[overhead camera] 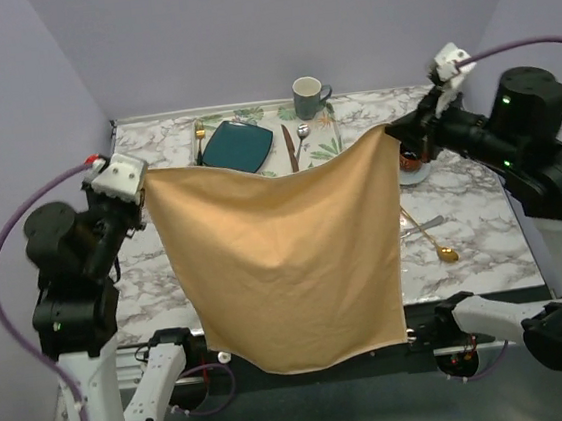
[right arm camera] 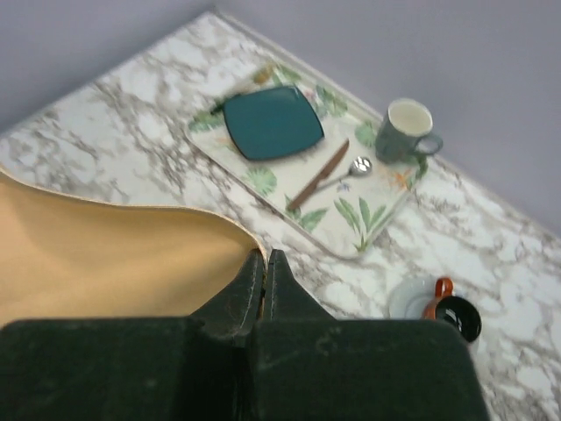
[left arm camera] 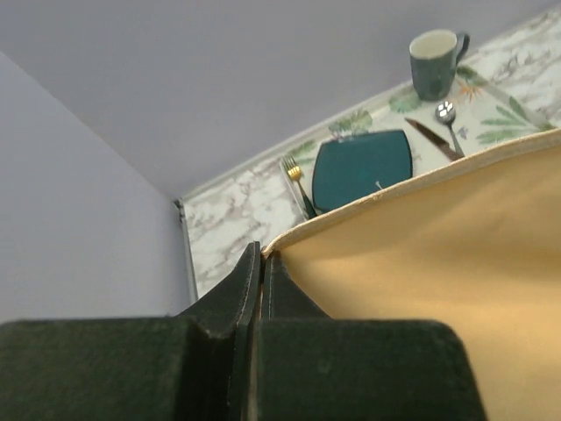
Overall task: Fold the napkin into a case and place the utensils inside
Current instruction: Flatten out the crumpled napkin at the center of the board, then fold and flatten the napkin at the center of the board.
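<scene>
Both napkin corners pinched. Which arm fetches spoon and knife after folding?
Right, probably. The gold spoon and knife lie right of the napkin, nearer the right gripper; the left gripper is across the cloth.

Both arms raised and spread wide; left gripper [overhead camera: 143, 174] and right gripper [overhead camera: 389, 131] (jaws pressed together) each pinch a napkin [overhead camera: 286, 260] corner.

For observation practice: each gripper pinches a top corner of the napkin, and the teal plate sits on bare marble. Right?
No. The teal plate sits on the leaf-patterned tray, not bare marble, as the right wrist view shows. The left gripper and right gripper each pinch a top corner of the napkin.
</scene>
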You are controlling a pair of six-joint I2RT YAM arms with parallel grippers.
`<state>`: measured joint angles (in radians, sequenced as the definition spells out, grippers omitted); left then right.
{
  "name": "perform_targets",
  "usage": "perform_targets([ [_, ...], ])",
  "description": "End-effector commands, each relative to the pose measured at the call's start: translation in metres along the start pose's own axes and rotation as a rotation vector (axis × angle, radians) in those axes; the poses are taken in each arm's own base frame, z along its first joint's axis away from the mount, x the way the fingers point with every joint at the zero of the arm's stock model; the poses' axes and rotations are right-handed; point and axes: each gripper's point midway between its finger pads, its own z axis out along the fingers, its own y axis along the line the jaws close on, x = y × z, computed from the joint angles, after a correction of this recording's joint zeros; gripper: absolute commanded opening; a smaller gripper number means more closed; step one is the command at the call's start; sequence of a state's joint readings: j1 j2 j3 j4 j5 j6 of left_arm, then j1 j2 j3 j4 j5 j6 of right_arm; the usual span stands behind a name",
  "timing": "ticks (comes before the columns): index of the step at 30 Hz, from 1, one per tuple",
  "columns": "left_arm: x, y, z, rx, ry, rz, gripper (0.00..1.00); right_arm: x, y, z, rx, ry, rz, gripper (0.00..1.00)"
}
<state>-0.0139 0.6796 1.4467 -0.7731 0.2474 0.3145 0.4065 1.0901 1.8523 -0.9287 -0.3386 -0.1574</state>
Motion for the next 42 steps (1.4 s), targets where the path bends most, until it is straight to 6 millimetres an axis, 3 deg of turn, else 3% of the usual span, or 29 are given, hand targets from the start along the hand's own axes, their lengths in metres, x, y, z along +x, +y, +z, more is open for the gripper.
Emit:
perform_targets([
  [1, 0.048, 0.010, 0.073, 0.002, 0.111, -0.014, 0.00, 0.052, -0.042, 0.058, 0.122, 0.147, -0.011, 0.01],
  [3, 0.079, 0.008, 0.101, 0.020, 0.182, -0.031, 0.00, 0.068, -0.061, 0.078, 0.162, 0.174, -0.015, 0.01],
  [4, 0.082, 0.010, 0.113, 0.019, 0.172, -0.026, 0.00, 0.074, -0.068, 0.086, 0.172, 0.186, -0.007, 0.01],
  [6, 0.110, 0.005, 0.139, 0.049, 0.227, -0.041, 0.00, 0.095, -0.089, 0.112, 0.177, 0.221, 0.019, 0.01],
  [8, 0.127, 0.002, 0.160, 0.063, 0.242, -0.053, 0.00, 0.119, -0.104, 0.141, 0.159, 0.264, 0.045, 0.01],
  [9, 0.150, -0.002, 0.176, 0.078, 0.293, -0.075, 0.00, 0.131, -0.109, 0.151, 0.135, 0.284, 0.061, 0.01],
  [11, 0.168, -0.001, 0.196, 0.073, 0.318, -0.086, 0.00, 0.142, -0.120, 0.169, 0.120, 0.297, 0.077, 0.01],
  [12, 0.193, -0.005, 0.211, 0.087, 0.370, -0.099, 0.00, 0.170, -0.127, 0.188, 0.091, 0.349, 0.113, 0.01],
  [14, 0.206, -0.005, 0.230, 0.089, 0.376, -0.102, 0.00, 0.184, -0.137, 0.206, 0.069, 0.361, 0.132, 0.01],
  [15, 0.227, -0.010, 0.243, 0.105, 0.416, -0.116, 0.00, 0.206, -0.142, 0.220, 0.044, 0.392, 0.167, 0.01],
  [17, 0.233, -0.009, 0.261, 0.114, 0.410, -0.117, 0.00, 0.222, -0.148, 0.236, 0.020, 0.407, 0.190, 0.01],
  [18, 0.255, -0.014, 0.272, 0.127, 0.451, -0.130, 0.00, 0.216, -0.155, 0.242, 0.018, 0.387, 0.186, 0.01],
  [19, 0.261, -0.015, 0.279, 0.132, 0.458, -0.135, 0.00, 0.237, -0.160, 0.252, 0.009, 0.418, 0.209, 0.01],
  [20, 0.259, -0.012, 0.288, 0.127, 0.454, -0.143, 0.00, 0.237, -0.164, 0.258, 0.004, 0.411, 0.212, 0.01],
  [21, 0.273, -0.017, 0.295, 0.141, 0.483, -0.162, 0.00, 0.233, -0.171, 0.262, 0.005, 0.395, 0.207, 0.01],
  [24, 0.279, -0.020, 0.306, 0.163, 0.495, -0.176, 0.00, 0.246, -0.186, 0.268, 0.009, 0.403, 0.217, 0.01],
  [26, 0.278, -0.020, 0.307, 0.168, 0.493, -0.173, 0.00, 0.247, -0.188, 0.267, -0.004, 0.404, 0.222, 0.01],
  [27, 0.280, -0.008, 0.304, 0.148, 0.497, -0.171, 0.00, 0.247, -0.187, 0.265, -0.019, 0.400, 0.213, 0.01],
  [31, 0.272, -0.012, 0.287, 0.191, 0.504, -0.167, 0.00, 0.247, -0.165, 0.249, -0.102, 0.408, 0.205, 0.01],
  [32, 0.278, -0.017, 0.278, 0.208, 0.519, -0.167, 0.00, 0.261, -0.154, 0.242, -0.135, 0.438, 0.225, 0.01],
  [33, 0.266, -0.017, 0.270, 0.218, 0.498, -0.152, 0.00, 0.250, -0.145, 0.234, -0.177, 0.414, 0.198, 0.01],
  [34, 0.268, -0.021, 0.259, 0.251, 0.514, -0.119, 0.00, 0.254, -0.138, 0.228, -0.196, 0.425, 0.200, 0.01],
  [35, 0.278, -0.033, 0.246, 0.301, 0.539, -0.113, 0.00, 0.267, -0.128, 0.219, -0.221, 0.463, 0.219, 0.01],
  [36, 0.271, -0.036, 0.235, 0.323, 0.529, -0.094, 0.00, 0.275, -0.122, 0.213, -0.249, 0.479, 0.189, 0.01],
  [38, 0.290, -0.053, 0.206, 0.402, 0.601, -0.068, 0.00, 0.284, -0.111, 0.197, -0.277, 0.521, 0.172, 0.01],
  [39, 0.284, -0.054, 0.195, 0.409, 0.595, -0.047, 0.00, 0.301, -0.105, 0.187, -0.297, 0.562, 0.151, 0.01],
  [41, 0.302, -0.068, 0.169, 0.453, 0.649, -0.040, 0.00, 0.308, -0.095, 0.170, -0.314, 0.593, 0.129, 0.01],
  [42, 0.297, -0.071, 0.160, 0.460, 0.635, -0.031, 0.00, 0.321, -0.089, 0.161, -0.332, 0.618, 0.115, 0.01],
])
